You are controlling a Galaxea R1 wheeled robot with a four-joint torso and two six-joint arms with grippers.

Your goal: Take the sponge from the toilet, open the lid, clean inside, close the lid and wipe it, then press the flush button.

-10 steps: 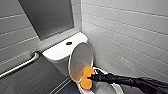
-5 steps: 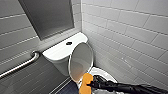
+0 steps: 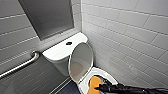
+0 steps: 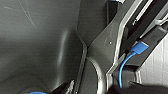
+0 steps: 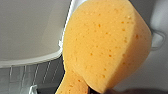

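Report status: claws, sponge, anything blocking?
Right claw shut on sponge, over toilet bowl. Lid raised. No obstruction seen.

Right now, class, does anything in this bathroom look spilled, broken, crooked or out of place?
Nothing stands out. The toilet looks whole, its lid stands raised, and the orange sponge sits in the right gripper over the bowl. I see no spill, crack or loose part.

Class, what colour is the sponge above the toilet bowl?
The sponge is orange; the right wrist view shows it best.
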